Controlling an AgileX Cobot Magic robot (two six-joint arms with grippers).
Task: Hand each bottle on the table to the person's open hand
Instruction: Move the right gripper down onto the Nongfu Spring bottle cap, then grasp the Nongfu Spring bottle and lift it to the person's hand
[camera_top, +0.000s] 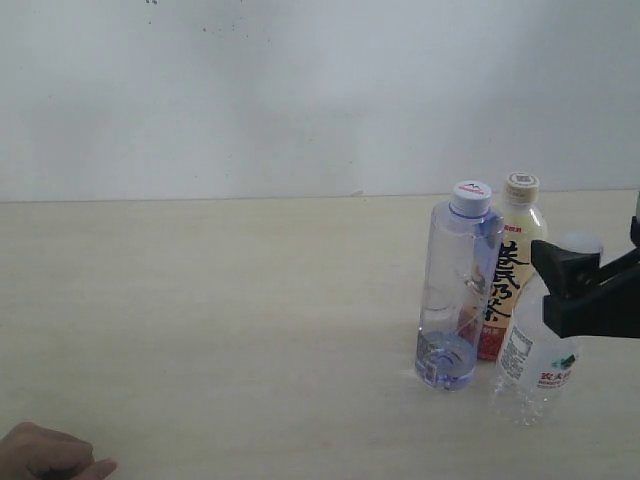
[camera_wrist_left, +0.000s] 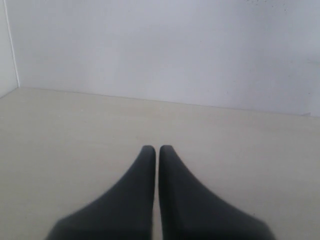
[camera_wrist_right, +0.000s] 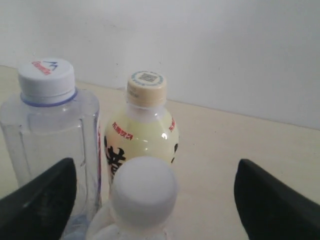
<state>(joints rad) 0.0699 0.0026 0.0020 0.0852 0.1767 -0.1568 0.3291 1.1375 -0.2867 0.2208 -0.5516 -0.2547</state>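
Lying at seven o'clock on the worktop (camera_top: 200, 300), the person's hand (camera_top: 48, 455) is cut off by the frame and looks curled. Unseen from outside, the left claw (camera_wrist_left: 157, 150) is pressed together. At four o'clock stand the bluish bottle (camera_top: 452, 300), tea bottle (camera_top: 512, 270) and ribbed bottle (camera_top: 538, 365). The right claw (camera_wrist_right: 155, 167) is spread astride the ribbed one, so the grasp seems at hand: close, lift, carry across.

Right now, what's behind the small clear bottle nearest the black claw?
The cream-and-red tea bottle stands just behind it. In the right wrist view the ribbed bottle covers its lower label and base.
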